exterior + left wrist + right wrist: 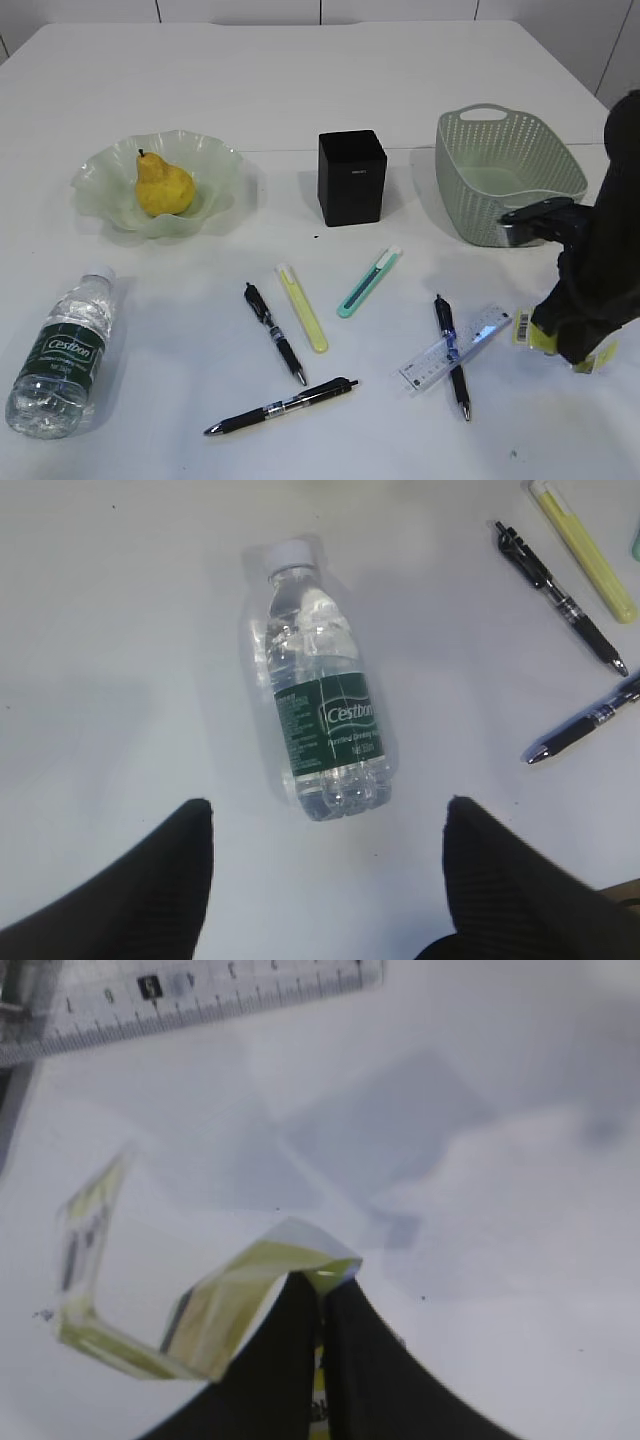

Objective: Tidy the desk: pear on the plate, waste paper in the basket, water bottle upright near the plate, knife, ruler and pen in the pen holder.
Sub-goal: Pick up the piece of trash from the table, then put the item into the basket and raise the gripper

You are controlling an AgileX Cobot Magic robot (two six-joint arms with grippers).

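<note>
R end effector point(322, 1305) pinching waste paper point(215, 1315), ruler point(200, 995) near

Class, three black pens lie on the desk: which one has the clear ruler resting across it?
The rightmost pen, near the right end effector; the ruler crosses it. The other two lie bare.

Water bottle point(322, 700) clear glossy plastic; desk point(300, 90) smooth white; basket point(505, 170) perforated plastic.

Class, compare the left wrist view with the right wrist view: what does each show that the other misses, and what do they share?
Only the left wrist view shows the water bottle lying on its side, two black pens and the open left gripper. Only the right wrist view shows the ruler and the right gripper shut on a folded yellow-white paper. Both show the white desk.
</note>
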